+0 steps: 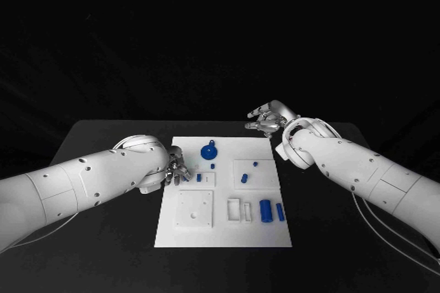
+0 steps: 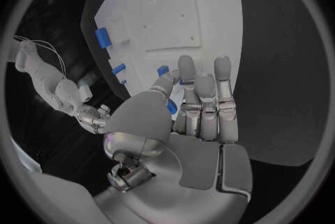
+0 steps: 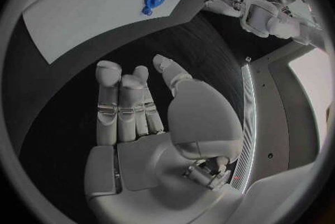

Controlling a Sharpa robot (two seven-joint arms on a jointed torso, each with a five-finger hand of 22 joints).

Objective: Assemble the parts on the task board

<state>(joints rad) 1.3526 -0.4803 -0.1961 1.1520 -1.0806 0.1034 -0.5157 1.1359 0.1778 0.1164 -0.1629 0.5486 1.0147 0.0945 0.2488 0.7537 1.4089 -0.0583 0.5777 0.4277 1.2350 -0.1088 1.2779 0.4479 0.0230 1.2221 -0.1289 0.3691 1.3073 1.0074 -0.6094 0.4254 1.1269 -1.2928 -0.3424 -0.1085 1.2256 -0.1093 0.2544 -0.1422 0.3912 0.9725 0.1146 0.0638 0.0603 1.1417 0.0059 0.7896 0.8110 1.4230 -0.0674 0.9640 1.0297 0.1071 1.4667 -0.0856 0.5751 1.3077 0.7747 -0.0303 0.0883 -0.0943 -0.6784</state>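
Observation:
The white task board point(image 1: 224, 236) lies in the middle of the black table. My left hand point(image 1: 176, 171) sits at the board's left edge and pinches a small blue part point(image 1: 200, 177) between thumb and fingers; the left wrist view shows the blue part point(image 2: 172, 106) beside the thumb of that hand point(image 2: 188, 118). My right hand point(image 1: 268, 120) hovers beyond the board's far edge over bare table, fingers extended and holding nothing, as the right wrist view of that hand point(image 3: 139, 118) shows. A round blue disc with a knob point(image 1: 209, 152) stands on the board's far part.
Two small blue parts point(image 1: 244, 177) lie on a raised white square at the board's right. A blue cylinder point(image 1: 266, 210) and a blue bar point(image 1: 280, 211) lie near the right edge, beside white slots point(image 1: 240, 209). A raised white plate point(image 1: 195, 208) is at the near left.

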